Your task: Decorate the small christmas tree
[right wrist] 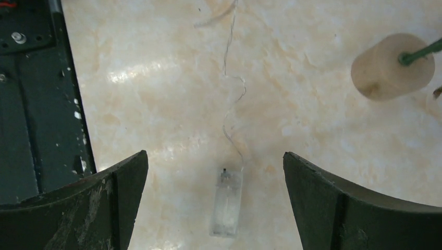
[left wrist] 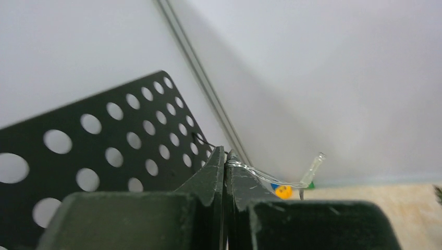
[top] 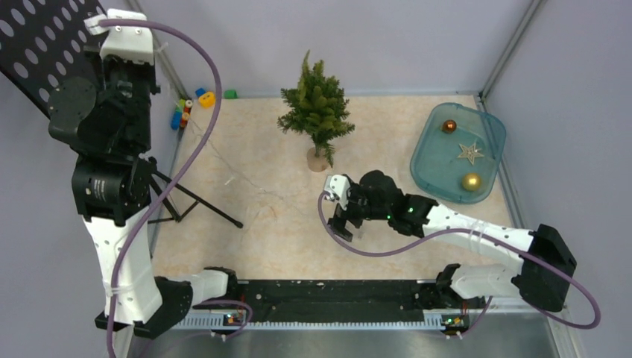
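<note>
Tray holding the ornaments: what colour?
Translucent teal-blue tray; it shows best in the top external view.

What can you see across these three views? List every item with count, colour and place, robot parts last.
small christmas tree: one, dark green, pale base, table's back middle.
tray: one, teal, right side.
reddish bauble: one, in the tray.
gold bauble: one, in the tray.
star: one, gold, in the tray between the baubles.
wire string: one, thin, silvery, trailing across the table.
battery box: one, clear, on the table near the tree's base.
blocks: several, yellow, green, blue, red, back left corner.
perforated panel: one, black, far left.
left claw: one, black, shut on the wire string.
right claw: one, black, open above the battery box.
</note>
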You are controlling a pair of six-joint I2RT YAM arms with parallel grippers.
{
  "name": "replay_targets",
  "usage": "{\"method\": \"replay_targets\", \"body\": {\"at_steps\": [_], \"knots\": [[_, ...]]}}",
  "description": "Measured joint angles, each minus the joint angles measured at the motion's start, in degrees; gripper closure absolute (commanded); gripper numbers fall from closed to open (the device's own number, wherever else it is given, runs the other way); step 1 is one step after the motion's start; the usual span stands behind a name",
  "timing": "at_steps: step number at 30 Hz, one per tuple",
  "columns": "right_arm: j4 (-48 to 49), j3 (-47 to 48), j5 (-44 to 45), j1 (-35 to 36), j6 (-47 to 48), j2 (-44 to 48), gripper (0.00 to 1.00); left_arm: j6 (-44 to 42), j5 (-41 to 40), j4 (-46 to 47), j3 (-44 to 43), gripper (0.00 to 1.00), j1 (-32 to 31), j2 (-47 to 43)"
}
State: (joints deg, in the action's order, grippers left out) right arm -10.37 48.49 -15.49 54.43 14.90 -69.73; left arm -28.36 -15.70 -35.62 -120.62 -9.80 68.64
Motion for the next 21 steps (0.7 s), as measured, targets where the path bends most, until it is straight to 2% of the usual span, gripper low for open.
{"method": "replay_targets", "body": {"at_steps": [5, 8, 11, 13, 15, 18, 21], "knots": [[1.3, -4.1, 3.5, 0.0, -1.2, 4.3, 0.01, -2.0, -3.5, 6.0, -4.7, 1.00, 0.0, 4.0], [-0.4, 1.3, 3.7, 0.0, -1.6, 6.3, 0.02, -3.2, -3.7, 7.5, -5.2, 1.00, 0.0, 5.5], [-3.0, 16.6, 4.4, 0.1, -1.4, 4.2, 0.03, -4.4, -3.7, 8.7, -5.6, 1.00, 0.0, 6.4], [-3.3, 31.9, 5.2, 0.1, -1.0, -0.3, 0.05, -5.2, -4.0, 9.7, -6.3, 1.00, 0.0, 6.9], [-2.4, 43.3, 5.3, 0.1, -1.0, -4.6, 0.06, -6.5, -5.0, 11.8, -6.9, 1.00, 0.0, 7.3], [-2.1, 52.4, 4.3, 0.1, -1.9, -9.7, 0.08, -8.0, -6.7, 15.5, -8.0, 1.00, 0.0, 8.1], [-2.6, 57.4, 2.6, 0.1, -3.8, -16.1, 0.12, -9.0, -8.0, 18.1, -9.0, 1.00, 0.0, 8.6]]}}
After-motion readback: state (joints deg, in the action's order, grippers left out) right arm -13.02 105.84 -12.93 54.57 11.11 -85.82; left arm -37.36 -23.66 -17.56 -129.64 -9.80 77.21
